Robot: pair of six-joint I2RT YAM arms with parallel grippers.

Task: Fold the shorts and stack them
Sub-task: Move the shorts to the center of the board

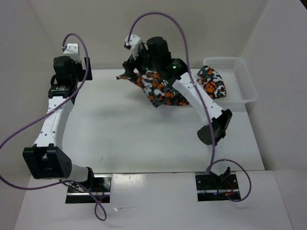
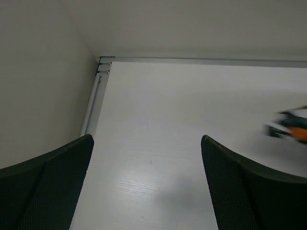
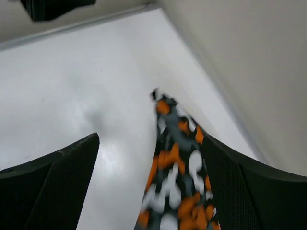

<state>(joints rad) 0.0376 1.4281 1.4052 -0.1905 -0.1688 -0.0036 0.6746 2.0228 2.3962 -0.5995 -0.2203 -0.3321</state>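
Note:
One pair of camouflage shorts (image 1: 160, 91) lies crumpled at the back middle of the table. My right gripper (image 1: 135, 67) hovers over its left end. In the right wrist view the right gripper (image 3: 149, 143) is open, with a strip of the shorts (image 3: 177, 177) between the jaws, against the right finger (image 3: 249, 191). The far end of the shorts (image 1: 212, 81) hangs over the rim of the basket. My left gripper (image 1: 79, 67) is raised at the back left, and in its own view it (image 2: 147, 143) is open and empty. The shorts' edge (image 2: 290, 127) shows blurred at that view's right.
A white mesh basket (image 1: 240, 72) stands at the back right of the white table (image 1: 124, 134). White walls close in the back and both sides. The table's back left corner (image 2: 103, 62) shows in the left wrist view.

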